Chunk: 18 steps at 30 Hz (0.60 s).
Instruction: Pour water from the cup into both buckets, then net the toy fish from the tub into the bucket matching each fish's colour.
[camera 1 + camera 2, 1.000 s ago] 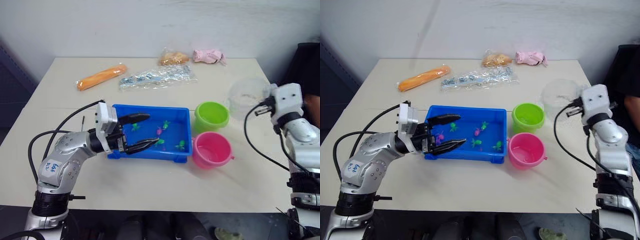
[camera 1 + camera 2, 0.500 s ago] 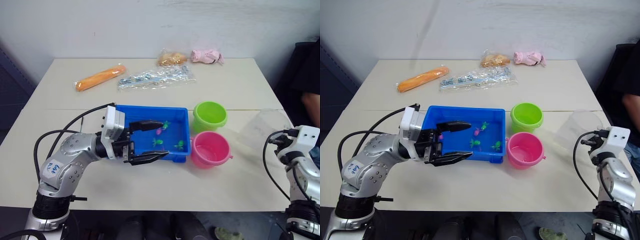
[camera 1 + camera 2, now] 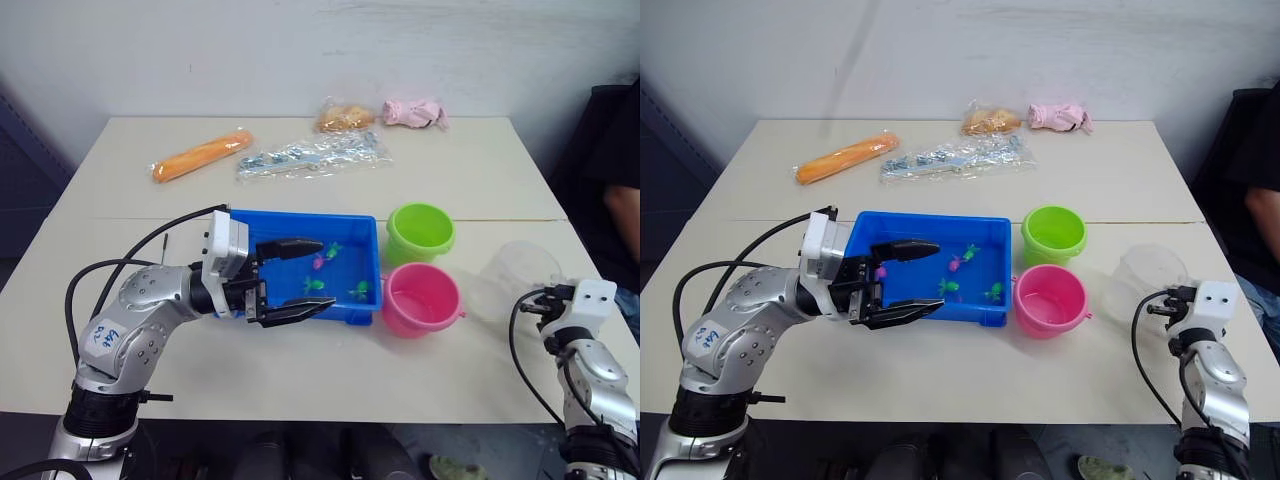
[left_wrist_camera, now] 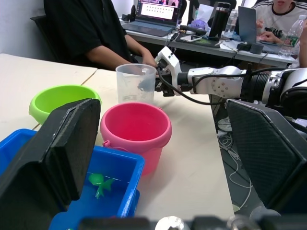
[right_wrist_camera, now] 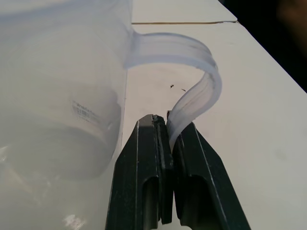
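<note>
The clear cup [image 3: 512, 278] stands upright on the table to the right of the pink bucket [image 3: 422, 298]. My right gripper [image 5: 168, 122] is shut on its handle [image 5: 201, 91]. The lime green bucket [image 3: 420, 232] sits just behind the pink one. Left of both lies the blue tub [image 3: 300, 215], with small green fish [image 3: 360, 290] and a pink fish [image 3: 318, 262] in it. My left gripper [image 3: 322, 275] hangs open over the tub's front part, holding nothing. A thin dark handle end [image 3: 163, 243], likely the net's, shows left of the tub; its hoop is hidden.
Along the table's far side lie an orange bag [image 3: 200, 155], a clear bag of small parts [image 3: 310, 152], a yellowish bag [image 3: 345, 115] and a pink bundle [image 3: 415, 110]. A person in black [image 3: 620, 150] sits past the right edge, close to the cup.
My right gripper has brought the cup down from beside the green bucket to the table right of the pink bucket. My left gripper shifted right along the tub's front, then held still.
</note>
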{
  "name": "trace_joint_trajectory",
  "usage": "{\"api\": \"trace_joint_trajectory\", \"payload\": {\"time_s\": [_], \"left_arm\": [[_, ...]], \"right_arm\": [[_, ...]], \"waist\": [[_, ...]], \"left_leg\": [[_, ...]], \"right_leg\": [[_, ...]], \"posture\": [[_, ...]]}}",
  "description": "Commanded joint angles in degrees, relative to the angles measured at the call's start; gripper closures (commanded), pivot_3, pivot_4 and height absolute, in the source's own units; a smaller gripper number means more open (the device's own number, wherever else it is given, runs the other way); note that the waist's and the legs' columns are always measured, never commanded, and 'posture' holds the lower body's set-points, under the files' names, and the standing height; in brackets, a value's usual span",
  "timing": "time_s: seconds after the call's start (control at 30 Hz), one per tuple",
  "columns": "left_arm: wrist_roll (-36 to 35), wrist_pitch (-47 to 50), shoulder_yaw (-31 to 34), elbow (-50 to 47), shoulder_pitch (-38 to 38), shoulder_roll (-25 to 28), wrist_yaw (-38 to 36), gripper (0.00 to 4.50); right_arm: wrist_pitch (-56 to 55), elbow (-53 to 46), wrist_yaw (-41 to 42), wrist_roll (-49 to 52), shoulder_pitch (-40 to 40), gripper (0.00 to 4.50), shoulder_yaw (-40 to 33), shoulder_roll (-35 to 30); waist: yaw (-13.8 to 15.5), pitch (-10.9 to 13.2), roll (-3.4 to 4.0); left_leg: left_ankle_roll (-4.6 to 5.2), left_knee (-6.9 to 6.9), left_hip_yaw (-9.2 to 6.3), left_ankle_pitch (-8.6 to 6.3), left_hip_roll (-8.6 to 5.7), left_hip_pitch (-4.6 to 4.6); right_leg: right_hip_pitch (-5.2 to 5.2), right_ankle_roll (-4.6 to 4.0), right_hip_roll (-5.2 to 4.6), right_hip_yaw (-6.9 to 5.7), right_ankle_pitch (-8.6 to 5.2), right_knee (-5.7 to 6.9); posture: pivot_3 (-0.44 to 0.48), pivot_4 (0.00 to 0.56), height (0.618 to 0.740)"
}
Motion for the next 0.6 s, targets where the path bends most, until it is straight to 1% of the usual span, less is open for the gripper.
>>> {"api": "trace_joint_trajectory", "payload": {"time_s": [0.03,0.33,0.4,0.43,0.47,0.53,0.6], "left_arm": [[0.25,-1.17,0.54,-0.96,-0.12,0.32,-0.07,0.0],[0.8,-1.52,0.52,-0.35,-0.26,0.31,-0.22,0.0],[0.93,-1.67,0.61,-0.12,-0.15,0.41,-0.4,0.0],[0.96,-1.71,0.69,-0.04,-0.12,0.47,-0.47,0.0],[0.98,-1.74,0.8,0.01,-0.06,0.56,-0.52,0.0],[0.98,-1.75,0.98,0.03,0.02,0.67,-0.57,0.0],[1.08,-1.85,1.27,0.29,0.25,0.92,-0.72,0.0]], "right_arm": [[-2.3,-1.61,-0.39,-1.38,0.82,4.48,1.03,0.18],[-4.37,-0.42,-1.83,-1.68,-0.31,4.48,1.32,0.89],[-4.42,-0.55,-1.83,-1.94,-0.2,3.7,1.29,0.59],[-4.24,-0.81,-1.79,-1.79,0.04,3.42,1.09,0.48],[-4.0,-1.62,-1.49,-1.34,0.72,3.01,0.75,0.45],[-3.66,-2.79,-1.13,-1.0,1.83,1.99,0.46,0.35],[-2.89,-4.39,-0.74,-0.91,3.86,1.09,0.05,-0.13]], "waist": [[0.01,0.0,0.0],[0.01,0.0,0.0],[0.02,0.0,0.0],[0.05,0.0,0.0],[0.06,0.0,0.0],[0.09,0.0,0.0],[0.11,0.0,0.0]], "left_leg": [[0.0,0.0,0.0,0.0,0.0,0.02],[0.0,-0.02,0.0,0.0,0.0,0.04],[0.0,-0.02,0.0,0.0,0.0,0.04],[0.0,-0.02,0.0,0.0,0.0,0.04],[0.0,-0.02,0.0,0.0,0.0,0.04],[0.0,-0.03,0.0,0.0,0.0,0.04],[0.0,-0.04,0.0,0.0,0.0,0.04]], "right_leg": [[0.02,0.0,0.0,0.0,0.0,0.0],[0.03,0.0,0.0,0.0,0.0,0.0],[0.03,0.0,0.0,0.0,0.0,0.0],[0.03,0.0,-0.01,0.0,0.0,0.0],[0.03,0.0,-0.01,0.0,0.0,-0.01],[0.03,0.0,-0.01,0.0,0.0,-0.01],[0.03,0.0,0.0,0.0,0.0,-0.02]], "posture": [[0.0,0.15,0.74],[0.0,0.15,0.74],[0.0,0.15,0.74],[0.0,0.15,0.74],[0.0,0.15,0.74],[0.0,0.15,0.74],[0.0,0.15,0.74]]}}
